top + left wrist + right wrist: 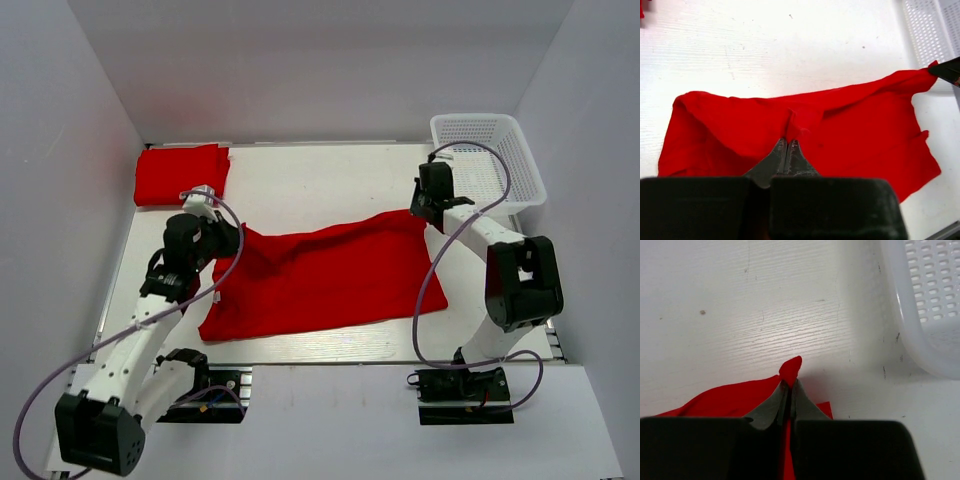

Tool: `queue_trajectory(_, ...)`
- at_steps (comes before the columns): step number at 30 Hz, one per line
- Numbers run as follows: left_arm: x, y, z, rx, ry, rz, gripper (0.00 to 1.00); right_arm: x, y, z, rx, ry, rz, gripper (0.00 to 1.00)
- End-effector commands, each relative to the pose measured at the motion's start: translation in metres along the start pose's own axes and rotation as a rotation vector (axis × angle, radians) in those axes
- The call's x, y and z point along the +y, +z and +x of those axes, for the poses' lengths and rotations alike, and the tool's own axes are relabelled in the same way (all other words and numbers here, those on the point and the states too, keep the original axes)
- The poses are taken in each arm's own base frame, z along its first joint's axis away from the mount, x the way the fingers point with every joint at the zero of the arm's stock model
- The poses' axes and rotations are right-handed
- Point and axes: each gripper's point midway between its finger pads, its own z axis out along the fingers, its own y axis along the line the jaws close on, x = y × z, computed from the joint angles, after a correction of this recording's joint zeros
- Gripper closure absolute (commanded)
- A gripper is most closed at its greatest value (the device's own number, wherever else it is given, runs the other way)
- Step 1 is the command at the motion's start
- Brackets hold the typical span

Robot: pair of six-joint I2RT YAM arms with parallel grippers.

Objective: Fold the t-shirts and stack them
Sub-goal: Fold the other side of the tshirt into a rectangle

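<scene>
A red t-shirt point(330, 275) lies spread and half-folded across the middle of the table, stretched between both arms. My left gripper point(236, 238) is shut on its left edge; in the left wrist view the cloth point(805, 130) bunches up at the closed fingertips point(787, 142). My right gripper point(422, 210) is shut on the shirt's far right corner, and a small red tip point(791, 369) pokes out past the closed fingers point(789, 386). A second red t-shirt point(180, 173) lies folded at the back left corner.
A white mesh basket point(490, 158) stands at the back right, just beyond my right gripper; its wall point(920, 315) fills the right wrist view's upper right. White walls enclose the table on three sides.
</scene>
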Motion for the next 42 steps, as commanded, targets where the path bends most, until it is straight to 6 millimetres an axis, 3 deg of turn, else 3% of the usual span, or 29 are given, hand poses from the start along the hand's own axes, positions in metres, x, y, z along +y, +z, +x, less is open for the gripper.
queue_trajectory(1,-0.004,-0.015,0.006,0.025,-0.024,0.007,1.00,-0.002,-0.015,-0.025,-0.076,0.004,-0.006,1.00)
queue_trajectory(5,-0.012,-0.029,0.025,0.088,-0.079,0.048,1.00,-0.006,-0.024,-0.031,-0.084,0.008,0.012,1.00)
queue_trajectory(11,-0.011,-0.065,0.063,0.186,-0.134,0.052,1.00,-0.012,-0.031,-0.017,-0.046,0.009,0.019,1.00)
queue_trajectory(16,-0.016,-0.080,0.110,0.288,-0.207,0.136,1.00,-0.015,-0.033,-0.002,-0.015,0.010,0.029,1.00)
queue_trajectory(17,-0.011,-0.082,0.128,0.336,-0.240,0.117,1.00,-0.015,-0.032,0.000,-0.009,0.009,0.023,1.00)
queue_trajectory(20,-0.001,-0.093,0.148,0.396,-0.274,0.061,1.00,-0.019,-0.032,0.006,0.012,0.006,0.039,1.00)
queue_trajectory(25,-0.002,-0.098,0.160,0.428,-0.285,0.080,1.00,-0.028,-0.034,0.014,0.033,0.001,0.077,1.00)
queue_trajectory(27,0.003,-0.099,0.172,0.478,-0.311,0.049,0.92,-0.031,-0.035,0.018,0.041,0.005,0.091,1.00)
queue_trajectory(28,0.004,-0.101,0.175,0.495,-0.316,0.038,0.69,-0.035,-0.036,0.018,0.040,0.010,0.113,1.00)
queue_trajectory(30,0.008,-0.107,0.186,0.545,-0.324,0.010,0.45,-0.044,-0.039,0.034,0.085,0.034,0.166,0.94)
queue_trajectory(31,0.009,-0.109,0.183,0.539,-0.312,0.000,0.26,-0.050,-0.040,0.037,0.088,0.041,0.198,0.94)
queue_trajectory(33,0.010,-0.109,0.177,0.521,-0.304,-0.015,0.13,-0.062,-0.045,0.053,0.116,0.073,0.260,0.84)
queue_trajectory(34,0.007,-0.110,0.170,0.509,-0.300,-0.008,0.00,-0.065,-0.049,0.053,0.113,0.084,0.269,0.84)
queue_trajectory(35,0.007,-0.110,0.166,0.495,-0.295,-0.012,0.00,-0.068,-0.054,0.059,0.120,0.110,0.275,0.82)
queue_trajectory(36,0.008,-0.109,0.161,0.478,-0.280,-0.019,0.00,-0.071,-0.059,0.061,0.115,0.113,0.283,0.73)
queue_trajectory(37,0.005,-0.110,0.154,0.460,-0.275,-0.009,0.00,-0.071,-0.061,0.064,0.122,0.118,0.278,0.37)
queue_trajectory(39,0.002,-0.104,0.141,0.416,-0.269,0.006,0.00,-0.070,-0.071,0.062,0.116,0.130,0.266,0.28)
queue_trajectory(40,-0.002,-0.097,0.132,0.383,-0.274,0.023,0.00,-0.070,-0.074,0.062,0.113,0.135,0.265,0.10)
queue_trajectory(42,-0.006,-0.088,0.121,0.359,-0.285,0.034,0.00,-0.071,-0.084,0.055,0.087,0.154,0.263,0.10)
